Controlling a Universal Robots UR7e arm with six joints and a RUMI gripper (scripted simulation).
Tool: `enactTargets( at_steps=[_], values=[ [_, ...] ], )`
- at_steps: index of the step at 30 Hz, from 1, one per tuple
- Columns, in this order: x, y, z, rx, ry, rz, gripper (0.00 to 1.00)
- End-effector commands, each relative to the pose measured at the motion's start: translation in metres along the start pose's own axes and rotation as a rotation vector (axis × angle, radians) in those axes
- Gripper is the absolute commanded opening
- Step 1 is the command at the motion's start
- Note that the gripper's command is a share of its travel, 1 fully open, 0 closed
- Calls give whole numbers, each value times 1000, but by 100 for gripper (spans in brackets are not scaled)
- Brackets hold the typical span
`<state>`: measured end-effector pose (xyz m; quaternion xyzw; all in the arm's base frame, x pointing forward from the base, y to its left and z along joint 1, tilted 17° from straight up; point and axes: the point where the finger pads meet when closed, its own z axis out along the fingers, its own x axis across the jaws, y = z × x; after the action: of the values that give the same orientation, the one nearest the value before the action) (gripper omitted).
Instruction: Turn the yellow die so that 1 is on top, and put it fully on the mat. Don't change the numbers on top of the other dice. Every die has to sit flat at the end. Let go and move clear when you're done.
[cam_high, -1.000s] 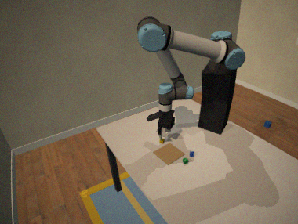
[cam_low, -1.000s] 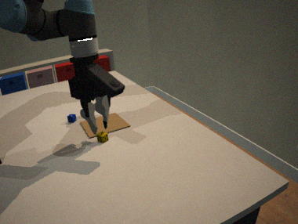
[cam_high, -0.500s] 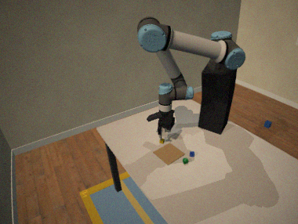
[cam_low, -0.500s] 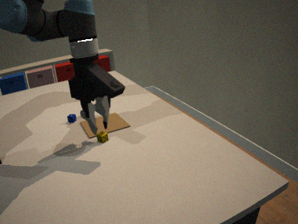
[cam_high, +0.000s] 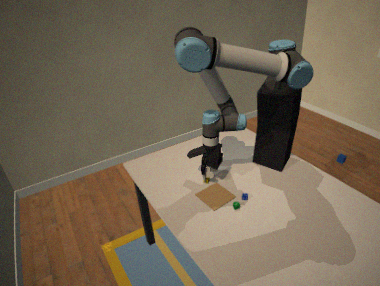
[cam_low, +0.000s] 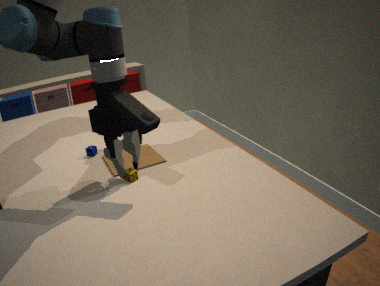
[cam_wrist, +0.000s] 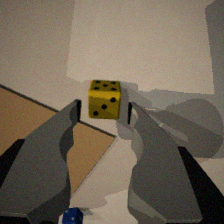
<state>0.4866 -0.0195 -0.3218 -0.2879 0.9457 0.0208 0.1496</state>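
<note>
The yellow die (cam_high: 207, 180) (cam_low: 131, 175) (cam_wrist: 104, 102) stands on the table just off a corner of the mat (cam_high: 215, 196) (cam_low: 150, 156) (cam_wrist: 30, 117). In the wrist view its large upper face shows three pips and a narrower side face shows five. My gripper (cam_high: 205, 176) (cam_low: 130, 169) (cam_wrist: 105, 102) points down, partly open, with its tips close to the die. In the wrist view a gap shows on each side of the die. A blue die (cam_high: 245, 196) (cam_low: 91, 151) (cam_wrist: 72, 216) and a green die (cam_high: 236, 205) lie beside the mat; the green one does not show in the exterior view.
The black robot pedestal (cam_high: 277, 127) stands behind the dice in the top view. A blue cube (cam_high: 341, 158) lies on the floor, away from the table. The table edge (cam_low: 300, 187) runs along the right in the exterior view.
</note>
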Motion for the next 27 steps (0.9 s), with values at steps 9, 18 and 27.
enactTargets(
  at_steps=[9, 18, 27],
  values=[
    [0, 0, 11, 1, -1, 0, 24],
    [0, 0, 11, 1, -1, 0, 24],
    [0, 0, 11, 1, -1, 0, 24]
  ],
)
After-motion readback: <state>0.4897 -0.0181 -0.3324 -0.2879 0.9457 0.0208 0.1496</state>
